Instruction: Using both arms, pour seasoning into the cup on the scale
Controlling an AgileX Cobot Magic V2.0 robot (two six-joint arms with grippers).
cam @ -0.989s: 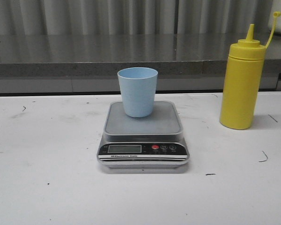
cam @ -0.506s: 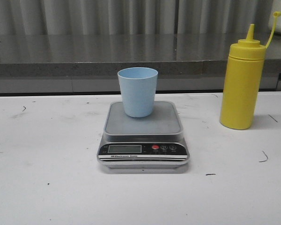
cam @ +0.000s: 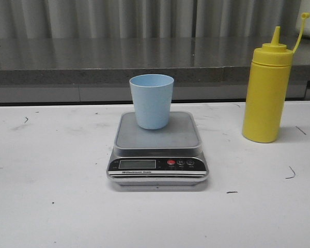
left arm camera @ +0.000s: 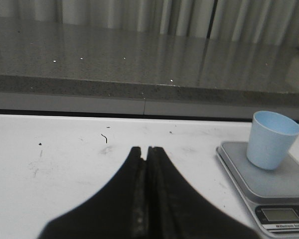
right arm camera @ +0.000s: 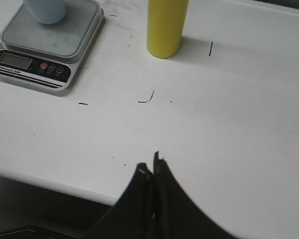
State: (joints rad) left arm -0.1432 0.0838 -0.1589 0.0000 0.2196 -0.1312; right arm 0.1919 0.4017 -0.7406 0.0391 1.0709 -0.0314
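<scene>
Two grippers, left (left arm camera: 147,149) and right (right arm camera: 150,167), are idling with fingers pressed together, holding nothing. Cup (cam: 152,101) is standing on scale (cam: 158,150); seasoning (cam: 266,93) is standing apart, upright, right of it. Risk: an off-centre grasp tipping the tall bottle.

A bare test-bench or lab setting is showing here: a scuffed white table (cam: 51,206) marked with pen strokes is standing against a grey speckled stone ledge (cam: 93,57), with pale corrugated wall panelling (cam: 144,15) running behind it.
</scene>
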